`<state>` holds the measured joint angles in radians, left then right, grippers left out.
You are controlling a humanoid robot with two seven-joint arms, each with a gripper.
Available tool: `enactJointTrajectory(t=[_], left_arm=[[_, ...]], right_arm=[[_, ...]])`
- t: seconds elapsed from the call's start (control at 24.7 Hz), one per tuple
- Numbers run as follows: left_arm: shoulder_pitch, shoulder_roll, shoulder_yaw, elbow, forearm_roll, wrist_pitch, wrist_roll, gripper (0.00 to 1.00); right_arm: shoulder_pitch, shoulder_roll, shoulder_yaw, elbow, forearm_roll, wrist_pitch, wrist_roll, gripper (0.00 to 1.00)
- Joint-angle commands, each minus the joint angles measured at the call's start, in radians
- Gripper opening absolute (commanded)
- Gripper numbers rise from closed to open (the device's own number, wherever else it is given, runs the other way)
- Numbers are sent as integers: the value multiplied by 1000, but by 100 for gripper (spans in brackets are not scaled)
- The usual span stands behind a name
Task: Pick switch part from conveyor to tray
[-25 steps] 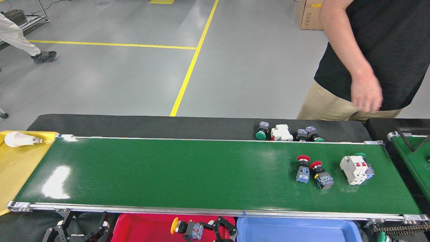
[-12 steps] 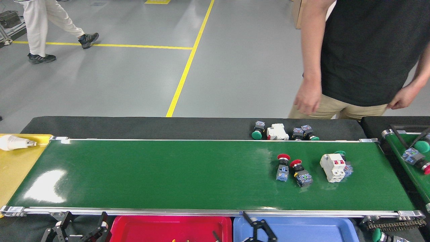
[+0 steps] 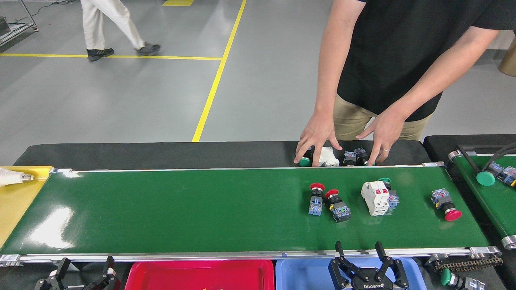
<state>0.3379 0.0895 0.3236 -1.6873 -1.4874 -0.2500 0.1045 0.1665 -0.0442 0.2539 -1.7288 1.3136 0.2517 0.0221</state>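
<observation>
On the conveyor (image 3: 181, 209), right of its middle, lie two red-capped switch parts (image 3: 315, 199) (image 3: 337, 205). Beside them is a white breaker (image 3: 375, 197) with a green-capped part (image 3: 385, 181) behind it. Another red-capped part (image 3: 445, 204) lies further right. My right gripper (image 3: 358, 250) stands open and holds nothing, at the belt's near rail above the blue tray (image 3: 304, 274), below the breaker. My left gripper (image 3: 86, 268) is low at the bottom left, open and holding nothing. A red tray (image 3: 201, 274) sits left of the blue one.
A person leans over the far side, with one hand (image 3: 318, 139) and the other hand (image 3: 381, 133) on several switch parts on the black table (image 3: 161, 155). A yellow tray (image 3: 16, 201) holds a bulb (image 3: 10, 176) at the left. A second green belt (image 3: 481, 197) carries parts at the right.
The parts rode leftward on the belt and a new red-capped part came on at the right. My right gripper let go of a yellow-capped part, moved right over the blue tray and rose. The person's hands came down.
</observation>
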Motion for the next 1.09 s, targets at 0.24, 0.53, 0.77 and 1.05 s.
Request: enactJointTrajectory(t=[0.24,0.53,0.77,1.05], left_arm=[[-2,9,-32,-11,-2,-6,8,100],[-14,10,-54,-11,-5,-6,8,100],[-23,13,-63,-11,-7,-8,8,100],[-28,16,-97,0,-4,-11,8,100]], right_arm=[[-188,81,45,176,12,40,59,100],[-285,125,82,302,10,47,59,90],[-277,116,120,296,10,32,62,19],[-205,86,203,150,35,-46,62,2]])
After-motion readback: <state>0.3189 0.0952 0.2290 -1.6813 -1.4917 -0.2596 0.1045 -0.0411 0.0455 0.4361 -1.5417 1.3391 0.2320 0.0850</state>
